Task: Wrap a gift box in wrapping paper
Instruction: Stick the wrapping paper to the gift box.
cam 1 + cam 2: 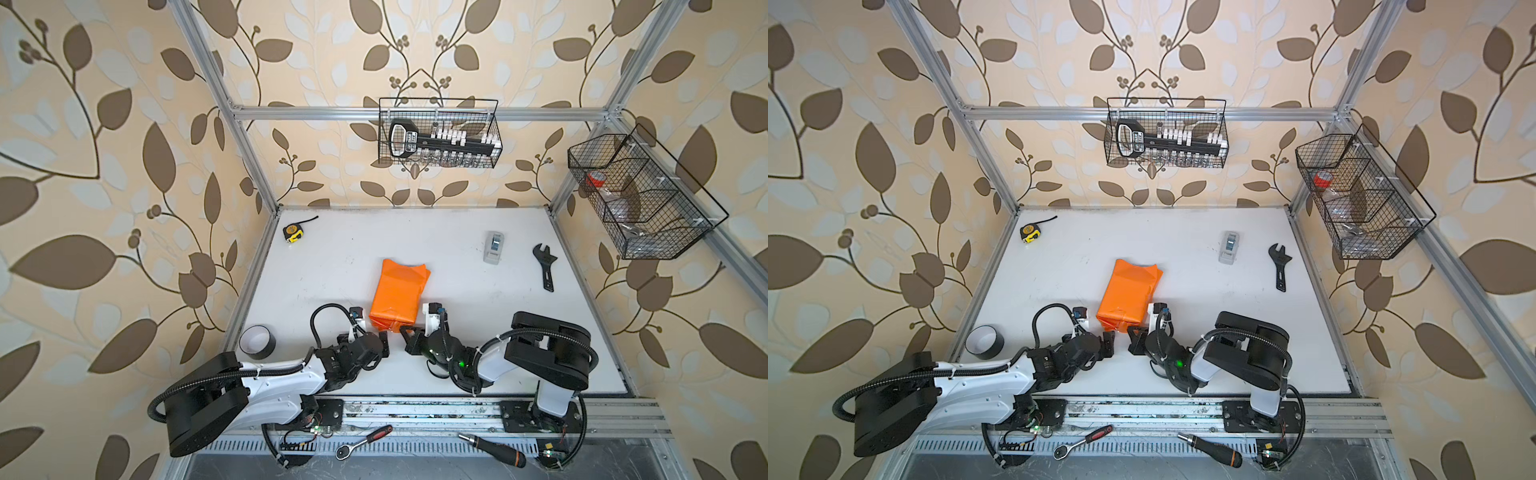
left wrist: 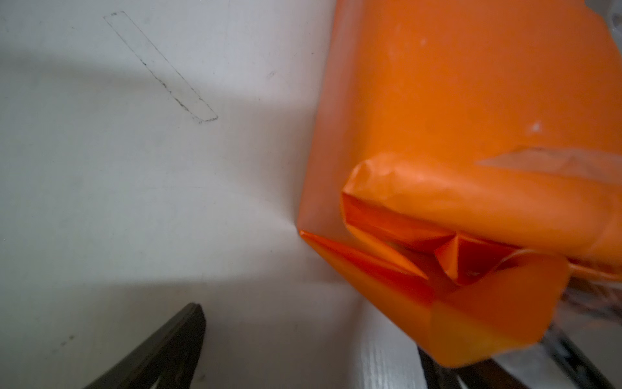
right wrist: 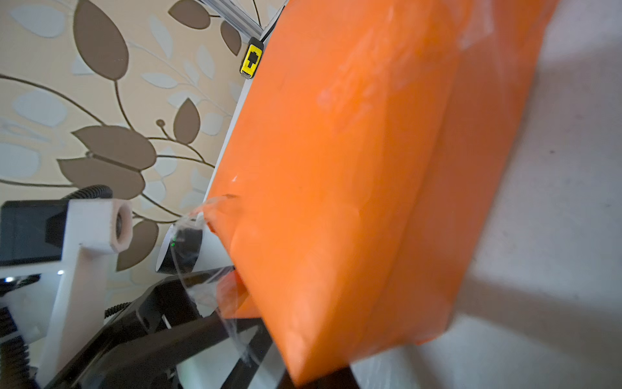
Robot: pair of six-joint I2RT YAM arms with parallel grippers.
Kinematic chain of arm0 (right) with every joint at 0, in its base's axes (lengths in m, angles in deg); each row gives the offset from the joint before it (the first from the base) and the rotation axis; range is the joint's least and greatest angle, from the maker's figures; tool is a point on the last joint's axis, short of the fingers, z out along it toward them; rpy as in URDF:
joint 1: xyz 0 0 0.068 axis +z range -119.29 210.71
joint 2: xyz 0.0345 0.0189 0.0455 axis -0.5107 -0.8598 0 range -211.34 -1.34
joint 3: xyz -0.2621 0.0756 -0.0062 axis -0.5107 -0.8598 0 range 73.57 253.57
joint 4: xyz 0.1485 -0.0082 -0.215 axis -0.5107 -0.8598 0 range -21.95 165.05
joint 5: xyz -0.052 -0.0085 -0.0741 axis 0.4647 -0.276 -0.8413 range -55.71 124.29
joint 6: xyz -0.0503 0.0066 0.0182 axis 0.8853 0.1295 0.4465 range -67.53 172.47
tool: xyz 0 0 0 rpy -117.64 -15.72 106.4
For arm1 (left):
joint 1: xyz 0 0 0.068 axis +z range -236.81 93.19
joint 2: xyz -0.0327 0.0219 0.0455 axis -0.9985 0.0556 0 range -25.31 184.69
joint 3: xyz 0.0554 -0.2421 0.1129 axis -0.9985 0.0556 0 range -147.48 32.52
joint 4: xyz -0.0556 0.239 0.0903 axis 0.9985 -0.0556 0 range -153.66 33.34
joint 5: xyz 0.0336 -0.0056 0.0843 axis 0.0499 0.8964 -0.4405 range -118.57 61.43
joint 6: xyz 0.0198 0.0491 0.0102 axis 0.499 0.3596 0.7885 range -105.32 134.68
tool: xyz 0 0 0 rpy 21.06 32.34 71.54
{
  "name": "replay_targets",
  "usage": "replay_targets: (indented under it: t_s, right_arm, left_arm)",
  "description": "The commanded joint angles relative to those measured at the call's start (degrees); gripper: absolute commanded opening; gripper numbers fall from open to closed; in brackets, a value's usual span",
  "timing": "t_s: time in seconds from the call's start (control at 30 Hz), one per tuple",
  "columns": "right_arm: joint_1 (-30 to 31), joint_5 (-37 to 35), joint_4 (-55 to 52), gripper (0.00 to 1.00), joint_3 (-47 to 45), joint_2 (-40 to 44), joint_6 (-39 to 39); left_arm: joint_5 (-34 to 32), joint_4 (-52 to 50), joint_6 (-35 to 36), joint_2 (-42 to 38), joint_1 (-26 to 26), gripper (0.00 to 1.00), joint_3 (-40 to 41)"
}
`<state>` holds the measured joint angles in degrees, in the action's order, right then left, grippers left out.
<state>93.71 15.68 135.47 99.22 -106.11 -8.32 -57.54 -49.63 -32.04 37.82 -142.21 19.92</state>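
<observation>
End-flap closing step, wrapping paper [image 1: 399, 297] flap gaping; left claw [image 1: 379, 341] standing wide, right claw [image 1: 406, 334] closed; next likely pressing, taping flap.

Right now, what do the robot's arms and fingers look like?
The left arm and right arm have white shells and bulky black joints. A ribbed black hose runs along each, held by white zip ties. The fingers are black and angular. A green light glows on the right arm.
</observation>
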Motion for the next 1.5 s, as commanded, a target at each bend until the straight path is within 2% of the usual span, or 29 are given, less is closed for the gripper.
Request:
replay_targets:
  t_s: [0.0,0.33,0.73,1.27,1.47]
  right_arm:
    - [0.69,-0.02,3.15,0.00,0.07,-1.02,-1.34]
    - [1.85,-0.36,5.25,0.00,-2.26,-1.37,-1.93]
    - [3.22,0.17,10.94,0.00,-2.11,-5.79,-2.15]
    - [2.66,-3.26,8.94,0.02,2.81,-8.09,0.93]
    - [1.12,-2.56,10.67,0.03,3.90,-9.89,0.50]
  left_arm:
    - [-1.95,2.13,-0.52,0.59,0.55,0.99,-0.57]
    - [-1.44,7.33,0.95,6.90,1.08,0.99,-3.13]
    - [-0.97,8.35,1.49,7.79,1.78,0.99,-3.53]
    - [-0.14,8.71,1.84,7.79,2.20,0.99,-3.47]
    - [0.20,8.71,2.06,7.79,2.40,0.99,-3.40]
